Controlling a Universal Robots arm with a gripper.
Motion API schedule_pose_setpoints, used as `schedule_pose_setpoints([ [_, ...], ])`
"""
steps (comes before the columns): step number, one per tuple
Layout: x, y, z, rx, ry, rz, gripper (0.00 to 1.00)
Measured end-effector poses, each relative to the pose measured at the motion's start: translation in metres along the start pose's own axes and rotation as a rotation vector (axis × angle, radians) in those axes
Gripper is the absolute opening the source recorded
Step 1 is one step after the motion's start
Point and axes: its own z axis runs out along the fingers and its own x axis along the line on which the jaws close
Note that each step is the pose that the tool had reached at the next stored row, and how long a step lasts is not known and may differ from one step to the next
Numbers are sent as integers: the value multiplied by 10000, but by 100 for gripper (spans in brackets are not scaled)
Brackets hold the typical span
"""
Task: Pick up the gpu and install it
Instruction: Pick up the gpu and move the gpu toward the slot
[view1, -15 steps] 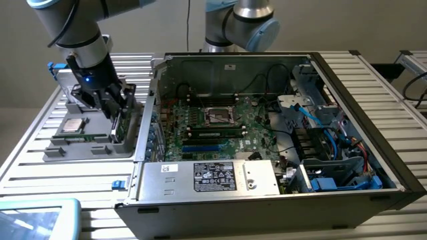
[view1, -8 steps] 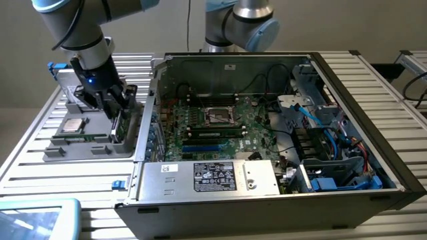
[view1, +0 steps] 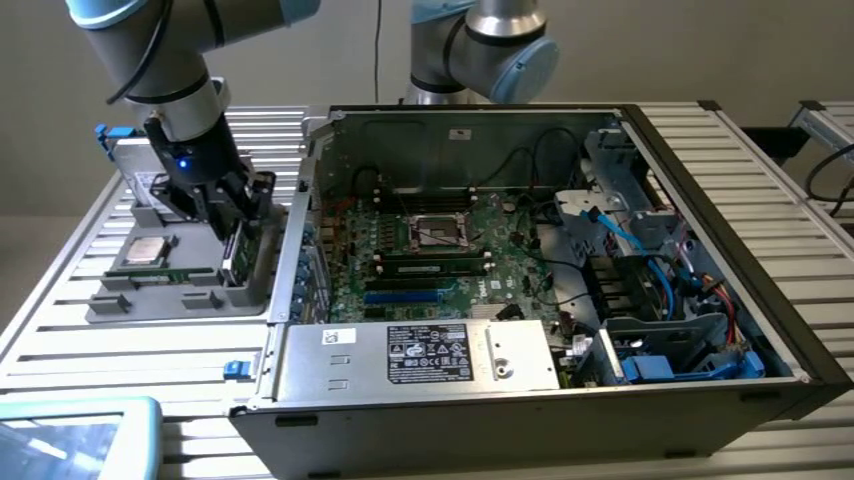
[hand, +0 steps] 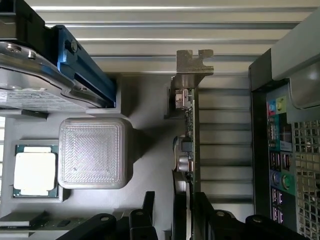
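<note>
Poised low over the tray (view1: 147, 300) on the bench, beside the case (view1: 534, 400), with the gripper (view1: 227, 228) part open and holding nothing, one finger on each side of the gpu (hand: 189, 145). Standing on edge there in a slot along the tray's case-side edge, bracket (hand: 192, 65) away from the fingers. Lying flat near the tray's edge away from the case, a cpu (hand: 34, 170).
</note>
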Motion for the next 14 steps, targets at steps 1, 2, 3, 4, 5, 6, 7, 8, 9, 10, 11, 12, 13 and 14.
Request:
schedule_pose_setpoints([
  [1,-1,-7,1,-2,-15,-2,45],
  [2,-1,-11,0,-2,-30,-3,45],
  [3,-1,-13,0,-1,-36,-2,45],
  [4,-1,-18,0,-1,-45,-4,45],
  [5,-3,-20,0,-1,-50,-4,45],
  [6,-7,-21,1,-2,-55,-2,45],
  [7,-8,-21,1,-1,-58,6,45],
  [8,-9,-22,1,-1,-61,15,45],
  [9,-10,-25,1,0,-62,25,45],
  [10,-10,-30,2,-1,-64,43,45],
  [11,-10,-36,3,-1,-69,80,45],
  [12,-10,-44,2,-1,-70,108,45],
  [13,-11,-53,2,-1,-71,118,45],
  [14,-14,-59,3,-1,-72,123,45],
])
